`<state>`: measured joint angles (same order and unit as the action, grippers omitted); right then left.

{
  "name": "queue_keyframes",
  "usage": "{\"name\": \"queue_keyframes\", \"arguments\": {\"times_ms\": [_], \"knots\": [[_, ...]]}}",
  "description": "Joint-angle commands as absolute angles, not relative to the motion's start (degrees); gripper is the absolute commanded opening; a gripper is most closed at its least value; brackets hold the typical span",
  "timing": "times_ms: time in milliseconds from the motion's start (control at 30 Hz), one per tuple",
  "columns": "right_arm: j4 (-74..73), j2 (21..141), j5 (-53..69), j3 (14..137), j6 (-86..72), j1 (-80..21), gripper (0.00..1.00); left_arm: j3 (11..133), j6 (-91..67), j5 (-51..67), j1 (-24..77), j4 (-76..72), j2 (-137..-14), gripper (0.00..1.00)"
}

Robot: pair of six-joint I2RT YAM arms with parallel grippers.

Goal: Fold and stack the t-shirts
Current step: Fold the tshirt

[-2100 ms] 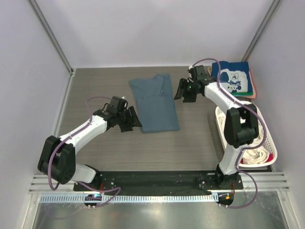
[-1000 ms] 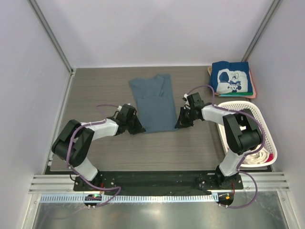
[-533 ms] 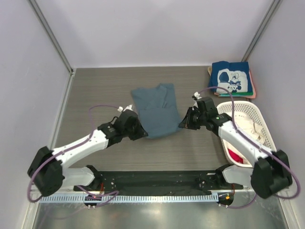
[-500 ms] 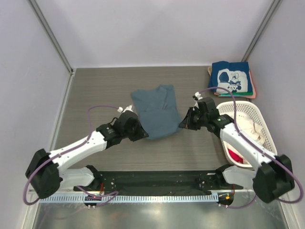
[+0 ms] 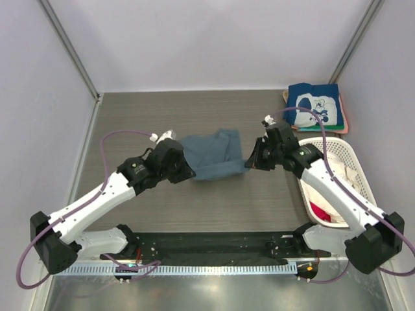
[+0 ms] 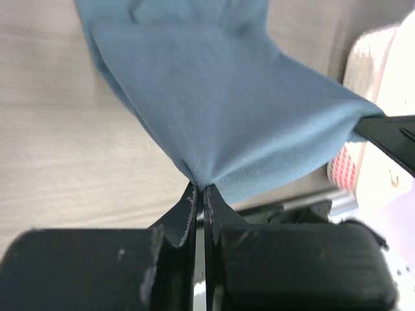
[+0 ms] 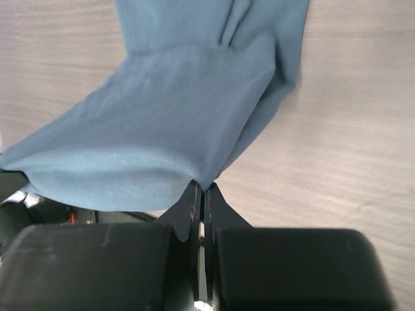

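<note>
A plain slate-blue t-shirt (image 5: 211,154) is in the middle of the table, its near hem lifted and carried over the far part. My left gripper (image 5: 189,173) is shut on the shirt's near left corner (image 6: 198,183). My right gripper (image 5: 248,162) is shut on the near right corner (image 7: 206,185). Between the two grips the cloth (image 6: 227,110) hangs stretched, and its far part (image 7: 207,26) lies on the table. At the far right, a navy t-shirt with white cartoon print (image 5: 316,107) tops a folded stack.
A white lattice basket (image 5: 353,175) with cream and red cloth inside stands at the right, close behind my right arm. Grey walls close the table in on three sides. The arm bases sit on a black rail (image 5: 214,243) at the near edge.
Both grippers came down to the shirt's near corners, shut on them, then lifted and carried the hem toward the far side. The shirt now looks shorter, doubled over itself.
</note>
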<state>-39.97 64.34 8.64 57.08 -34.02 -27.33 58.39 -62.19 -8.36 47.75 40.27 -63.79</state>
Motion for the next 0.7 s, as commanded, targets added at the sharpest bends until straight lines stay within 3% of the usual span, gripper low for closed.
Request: {"name": "queue_keyframes", "arguments": {"times_ms": [0,267,667], "knots": [[-40.5,69.8,2.9,64.2,-30.2,-27.0,0.01,61.3,-57.2,-9.8,42.7,43.9,-66.4,0.02],[-38.8,84.7,3.2,76.2,-25.8,-23.0,0.01,67.2,-50.3,-1.9,29.8,39.9,-77.3,0.01],[-37.4,105.8,8.4,91.4,-23.7,-18.7,0.01,82.1,-42.7,6.1,19.8,39.9,-99.1,0.00]]}}
